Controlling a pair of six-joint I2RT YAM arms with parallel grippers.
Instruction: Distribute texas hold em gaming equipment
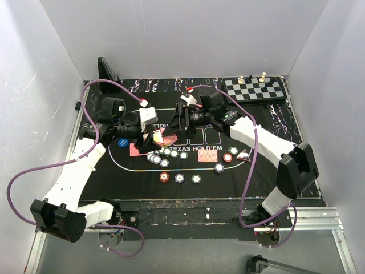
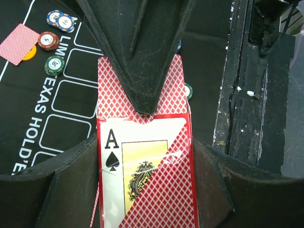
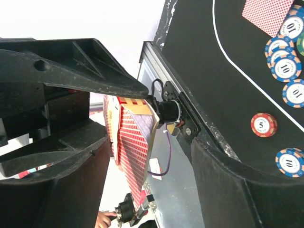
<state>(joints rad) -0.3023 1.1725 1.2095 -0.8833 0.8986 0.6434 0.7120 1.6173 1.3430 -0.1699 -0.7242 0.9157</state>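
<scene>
My left gripper [image 2: 145, 190] is shut on a box of playing cards [image 2: 142, 175], red-patterned with an ace of spades printed on it, held above the mat [image 1: 268, 171]. A red-backed card [image 2: 166, 95] sticks out of the box's open end. My right gripper [image 3: 152, 180] is open around that end, and one of its fingers [image 2: 137, 57] lies over the card. From the right wrist the box [image 3: 133, 147] shows edge-on, close to one finger with a wide gap to the other. Poker chips [image 1: 179, 178] and red-backed cards [image 1: 208, 158] lie on the mat.
A blue button disc [image 1: 121, 142] lies at the mat's left, and a yellow disc [image 2: 30, 52] peeks from under a card [image 2: 18, 42]. The chessboard [image 1: 254, 88] stands at the back right. A black stand [image 1: 107, 69] is at the back left. Purple cables loop off both arms.
</scene>
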